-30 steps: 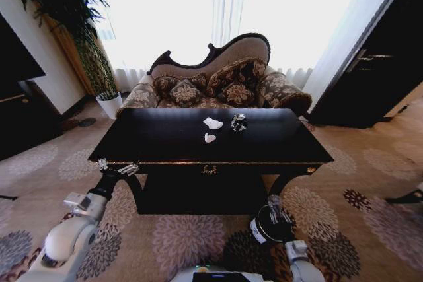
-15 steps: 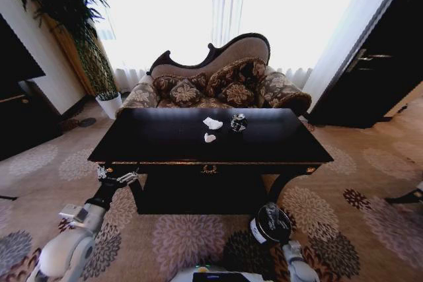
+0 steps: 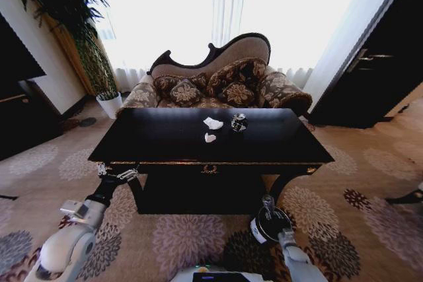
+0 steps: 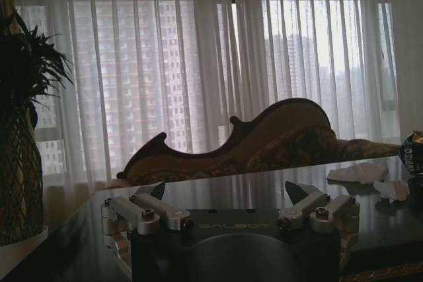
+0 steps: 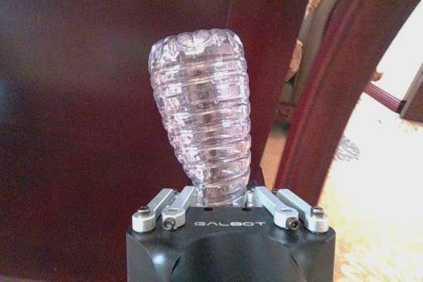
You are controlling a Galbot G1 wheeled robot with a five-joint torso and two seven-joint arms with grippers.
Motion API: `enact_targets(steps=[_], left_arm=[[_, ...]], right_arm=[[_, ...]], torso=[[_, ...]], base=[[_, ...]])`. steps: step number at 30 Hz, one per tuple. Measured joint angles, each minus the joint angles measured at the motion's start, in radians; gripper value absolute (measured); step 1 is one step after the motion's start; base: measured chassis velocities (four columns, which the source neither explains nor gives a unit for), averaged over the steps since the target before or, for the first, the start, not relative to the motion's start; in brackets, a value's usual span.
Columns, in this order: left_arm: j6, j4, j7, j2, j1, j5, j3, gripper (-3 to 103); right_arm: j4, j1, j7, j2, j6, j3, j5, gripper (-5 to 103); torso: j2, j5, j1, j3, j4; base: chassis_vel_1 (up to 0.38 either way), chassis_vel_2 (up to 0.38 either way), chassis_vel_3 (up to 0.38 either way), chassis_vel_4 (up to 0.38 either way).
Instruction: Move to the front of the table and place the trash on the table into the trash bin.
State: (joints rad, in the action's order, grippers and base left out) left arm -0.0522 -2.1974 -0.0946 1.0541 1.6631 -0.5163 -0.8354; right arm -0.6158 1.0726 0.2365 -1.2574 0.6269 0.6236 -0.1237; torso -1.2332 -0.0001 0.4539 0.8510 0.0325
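Note:
The glossy black table point(image 3: 152, 138) stands straight ahead. On it lie two white paper wads point(image 3: 213, 123) point(image 3: 209, 138) and a dark shiny can point(image 3: 238, 122). The black trash bin point(image 3: 259, 232) with a white label sits on the carpet by the table's front right leg. My right gripper point(image 3: 273, 221) is shut on a clear ribbed plastic bottle point(image 3: 268, 204) point(image 5: 201, 117), held upright just over the bin. My left gripper point(image 3: 115, 171) point(image 4: 228, 206) is open by the table's front left corner. The left wrist view looks across the tabletop point(image 4: 251, 193) at the wads point(image 4: 357, 172) and the can point(image 4: 414, 153).
A patterned brown sofa point(image 3: 218, 87) stands behind the table. A tall plant in a white pot point(image 3: 109, 104) is at the back left. A dark door is on the right side. Patterned carpet point(image 3: 192, 236) lies open between me and the table.
The right gripper with the bottle dipped toward the bin, then came back up, slightly further left. The left arm drew back and down a little from the table's corner.

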Motion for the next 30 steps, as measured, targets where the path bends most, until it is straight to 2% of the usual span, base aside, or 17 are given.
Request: enact_targets(steps=[2,4,7,9,13,15,18,20,21,24,30], left_arm=[[0.004,-0.001,0.003,-0.003,-0.001,-0.005,0.003,100],[0.004,-0.002,0.003,-0.004,-0.001,-0.005,0.004,100],[0.006,-0.003,0.004,-0.007,-0.003,-0.006,0.006,100],[0.006,-0.002,0.004,-0.007,-0.003,-0.006,0.006,100],[0.006,-0.005,0.003,0.000,0.011,-0.005,0.004,100],[0.006,-0.005,0.003,0.001,0.012,-0.005,0.003,100],[0.006,-0.006,0.003,0.001,0.013,-0.007,-0.002,100],[0.006,-0.007,0.003,0.001,0.013,-0.007,-0.002,100],[0.005,-0.009,0.003,0.002,0.014,-0.008,-0.002,100],[0.005,-0.013,0.002,0.006,0.015,-0.009,0.000,100],[0.007,-0.017,-0.004,0.012,0.024,-0.009,0.003,100]], right_arm=[[0.030,-0.009,0.016,0.010,0.009,0.013,-0.004,30],[0.035,-0.012,0.019,0.013,0.011,0.015,-0.005,30],[0.065,-0.024,0.036,0.023,0.018,0.022,-0.007,46],[0.076,-0.029,0.041,0.027,0.021,0.025,-0.007,46],[0.102,-0.041,0.045,0.029,0.022,0.037,-0.007,68],[0.106,-0.043,0.045,0.029,0.022,0.039,-0.007,68],[0.110,-0.044,0.046,0.029,0.022,0.041,-0.007,84],[0.110,-0.044,0.046,0.029,0.022,0.042,-0.007,84],[0.109,-0.044,0.046,0.029,0.022,0.043,-0.007,95],[0.098,-0.036,0.046,0.028,0.022,0.044,-0.007,100],[0.072,-0.004,0.048,0.018,0.022,0.051,-0.013,100]], torso=[[0.000,-0.0002,0.000,0.000,0.0000],[0.000,-0.0002,0.000,0.000,0.0000],[0.000,0.0000,0.000,0.000,0.0000],[0.000,-0.0002,0.000,0.000,0.0000],[0.000,-0.0001,0.000,0.000,-0.0001],[0.000,-0.0001,0.000,0.000,-0.0001],[0.000,0.0000,0.000,0.000,0.0000],[0.000,-0.0001,0.000,0.000,0.0000],[0.000,-0.0001,0.000,0.000,0.0000],[0.000,-0.0002,0.000,0.000,-0.0001],[0.000,-0.0002,0.000,0.000,-0.0001]], base=[[0.000,0.000,0.000,0.000],[0.000,0.000,0.000,0.000],[0.000,0.000,0.000,0.000],[0.000,0.000,0.000,0.000],[0.000,0.000,0.000,0.000],[0.000,0.000,0.000,0.000],[0.000,0.000,0.000,0.000],[0.000,0.000,0.000,0.000],[0.000,0.000,0.000,0.000],[0.000,0.000,0.000,0.000],[0.000,0.000,0.000,0.000]])
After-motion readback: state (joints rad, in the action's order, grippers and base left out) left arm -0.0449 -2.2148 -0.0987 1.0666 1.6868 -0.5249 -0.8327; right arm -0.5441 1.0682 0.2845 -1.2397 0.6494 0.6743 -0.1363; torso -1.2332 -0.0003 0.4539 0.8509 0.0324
